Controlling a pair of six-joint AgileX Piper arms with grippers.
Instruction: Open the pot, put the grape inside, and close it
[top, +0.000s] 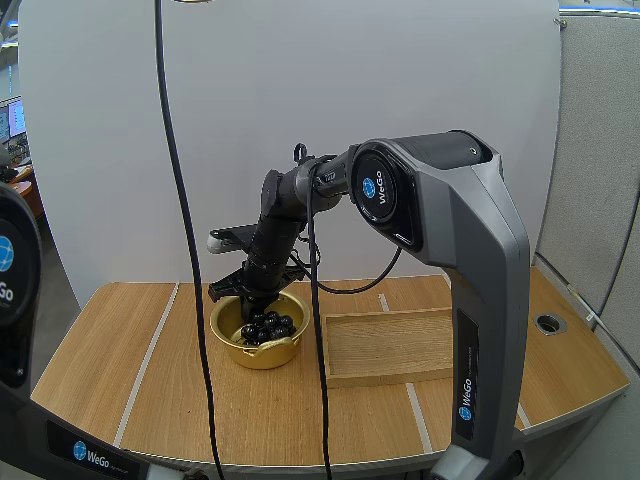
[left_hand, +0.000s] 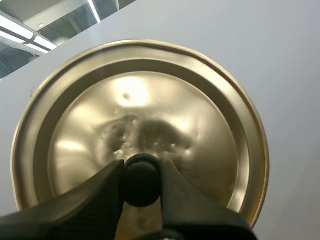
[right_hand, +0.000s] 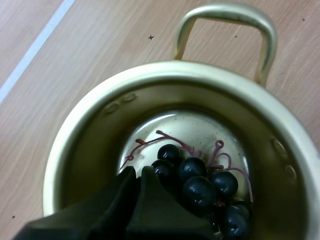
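A: While the left gripper (left_hand: 141, 171) clamps the knob (left_hand: 142, 184) of the lid (left_hand: 200, 100), where's the right gripper (right_hand: 139, 174)?
B: Down in the pot (right_hand: 90, 150), fingers pressed together, just beside the grapes (right_hand: 200, 189) lying there. Pot stands on the table (top: 150, 380), near the tray (top: 390, 345).

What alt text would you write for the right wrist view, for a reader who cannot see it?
An open gold pot stands on a wooden table with a bunch of dark grapes lying on its bottom. The right gripper reaches down inside the pot, its black fingers together right beside the grapes.
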